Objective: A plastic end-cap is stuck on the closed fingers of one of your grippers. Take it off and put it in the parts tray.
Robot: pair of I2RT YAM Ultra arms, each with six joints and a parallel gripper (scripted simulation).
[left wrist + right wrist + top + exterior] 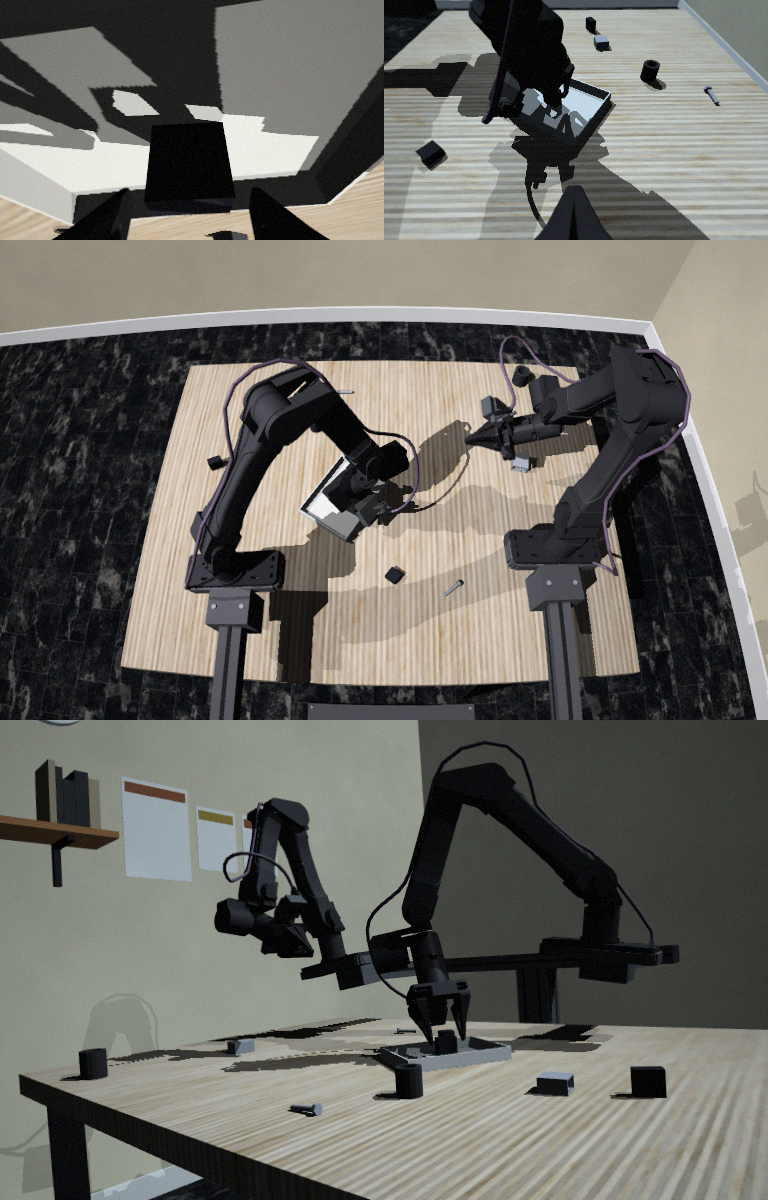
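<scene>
The black plastic end-cap (445, 1043) (189, 162) is inside the walls of the grey parts tray (321, 504) (475, 1059) (110, 165) (589, 104). Whether it rests flat on the tray floor is hard to tell. My left gripper (190, 198) is open, its fingers standing on either side of the cap with a gap at each side in the left wrist view. The left arm hides the cap in the top view. My right gripper (467, 439) (574, 195) is shut with bare fingertips, raised above the table well away from the tray.
A black tube (408, 1081) (650, 71) stands near the tray; another (521, 375) (92, 1063) stands by the back edge. Black blocks (394, 574) (215, 461), grey blocks (555, 1083) (519, 462) and bolts (454, 587) (306, 1109) lie around the table.
</scene>
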